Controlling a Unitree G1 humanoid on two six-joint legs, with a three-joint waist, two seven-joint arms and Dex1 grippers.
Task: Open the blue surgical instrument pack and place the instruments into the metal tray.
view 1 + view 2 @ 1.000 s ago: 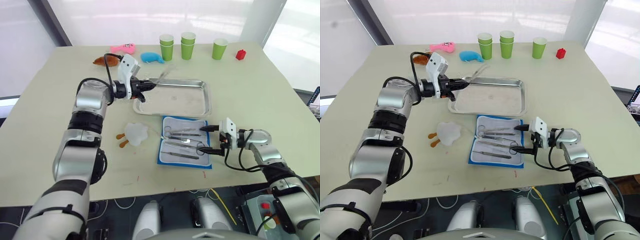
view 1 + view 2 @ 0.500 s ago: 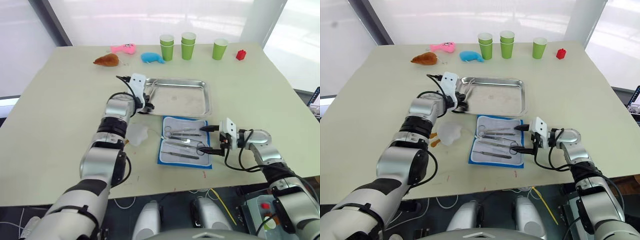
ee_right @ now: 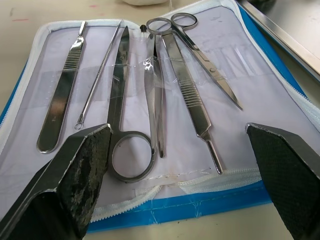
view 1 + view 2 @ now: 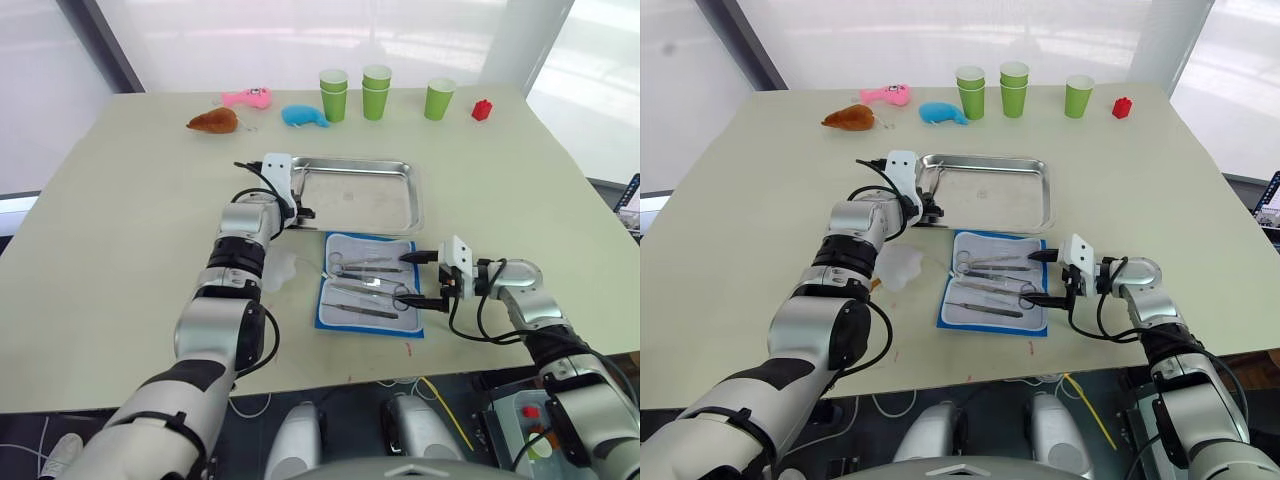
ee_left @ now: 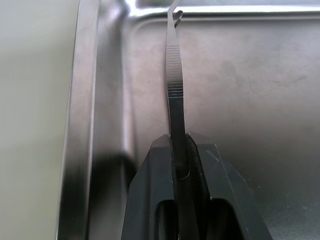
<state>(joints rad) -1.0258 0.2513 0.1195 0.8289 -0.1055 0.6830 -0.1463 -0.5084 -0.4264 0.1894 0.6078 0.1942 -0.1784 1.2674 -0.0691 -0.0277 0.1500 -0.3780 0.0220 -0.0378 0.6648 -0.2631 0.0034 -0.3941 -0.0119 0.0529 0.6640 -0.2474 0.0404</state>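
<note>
Left wrist view | left hand [image 5: 179, 150] clenched on tweezers [image 5: 174, 75], long axis along metal tray [image 5: 250, 100] floor near its rim | right hand [image 4: 428, 278] released beside pack [image 4: 368, 285].

My pale cream table [image 4: 120, 230] stands before bright frosted windows [image 4: 300, 40]; a dark window post [image 4: 95, 45] slants behind its far left corner.

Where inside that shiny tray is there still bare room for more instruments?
Most of the metal tray floor is bare, from its middle to the right rim. Its near-left corner is crowded: the left tool holds curved forceps there.
</note>
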